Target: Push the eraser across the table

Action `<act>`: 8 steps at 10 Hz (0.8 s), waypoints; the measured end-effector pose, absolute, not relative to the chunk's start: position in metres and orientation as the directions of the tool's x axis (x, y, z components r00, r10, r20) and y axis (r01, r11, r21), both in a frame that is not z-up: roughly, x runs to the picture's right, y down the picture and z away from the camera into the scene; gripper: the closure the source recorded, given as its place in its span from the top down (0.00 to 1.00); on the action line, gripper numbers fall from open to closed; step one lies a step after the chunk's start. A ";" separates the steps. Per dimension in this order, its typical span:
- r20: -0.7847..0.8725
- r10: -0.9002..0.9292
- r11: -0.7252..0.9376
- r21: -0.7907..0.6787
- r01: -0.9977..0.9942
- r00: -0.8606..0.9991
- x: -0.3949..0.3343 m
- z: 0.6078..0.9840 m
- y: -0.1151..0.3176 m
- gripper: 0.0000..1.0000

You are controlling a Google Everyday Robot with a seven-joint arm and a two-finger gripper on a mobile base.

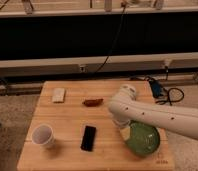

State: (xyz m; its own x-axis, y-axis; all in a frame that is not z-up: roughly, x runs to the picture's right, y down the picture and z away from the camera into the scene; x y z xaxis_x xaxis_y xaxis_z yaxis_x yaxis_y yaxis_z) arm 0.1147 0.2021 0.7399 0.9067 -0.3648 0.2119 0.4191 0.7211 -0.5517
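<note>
**While eraser (88, 137) lies untouched, claw (123, 131) hangs beside bowl (144, 142)**

Stretched over the table (67, 117) from the camera's right, the white arm (157, 116) holds its claw spread and empty, just beside the green bowl's rim. The black eraser lies flat, near the claw on its camera-left side but apart from it. A cup (43, 135) stands farther left; a brown oblong (93, 102) and a beige block (58, 95) lie beyond.

A white cup (42, 135), green bowl (142, 139), beige block (58, 95) and reddish-brown oblong item (93, 102) sit apart.
</note>
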 end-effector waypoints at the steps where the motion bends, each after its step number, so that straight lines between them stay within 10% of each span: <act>1: 0.216 -0.366 0.717 -0.554 0.422 0.905 0.114 0.742 0.205 0.80; 8: 0.251 -0.382 0.689 -0.563 0.455 0.889 0.109 0.752 0.217 0.80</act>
State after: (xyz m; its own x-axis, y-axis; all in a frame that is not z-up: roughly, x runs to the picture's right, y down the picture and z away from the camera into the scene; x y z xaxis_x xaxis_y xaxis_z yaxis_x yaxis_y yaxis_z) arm 0.1089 0.2175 0.7519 0.8894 -0.3823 0.2508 0.4552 0.6894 -0.5634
